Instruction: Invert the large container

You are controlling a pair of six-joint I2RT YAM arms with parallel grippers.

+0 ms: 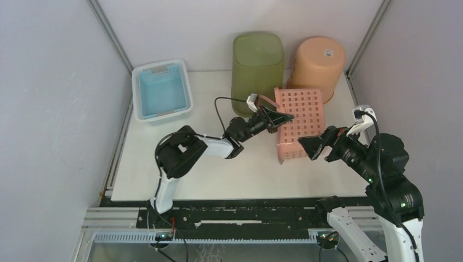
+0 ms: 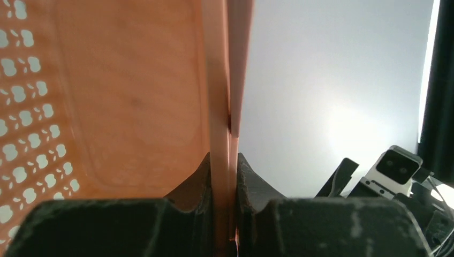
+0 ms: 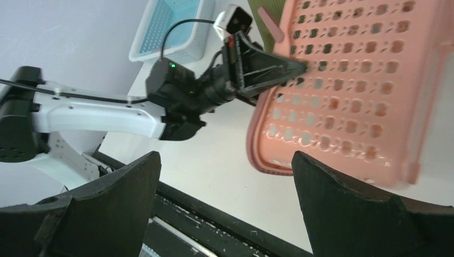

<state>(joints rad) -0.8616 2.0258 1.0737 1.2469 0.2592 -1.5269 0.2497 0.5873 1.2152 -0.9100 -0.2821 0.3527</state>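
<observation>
The left gripper [image 2: 222,160] pinches the rim of the pink plastic basket with holes [image 1: 306,112]. The right gripper [image 3: 226,158] is wide open near it, holding nothing.

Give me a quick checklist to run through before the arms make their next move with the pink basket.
1. Left gripper shut on the pink basket rim: ok.
2. Right gripper open and apart from the basket: ok.
3. Basket fully upside down: not ok; it stands tilted, perforated base showing.
4. Gap to the green bin and orange bucket behind: cannot tell; they overlap the basket in the top view.
5. Bare table in front of the basket: ok.
</observation>
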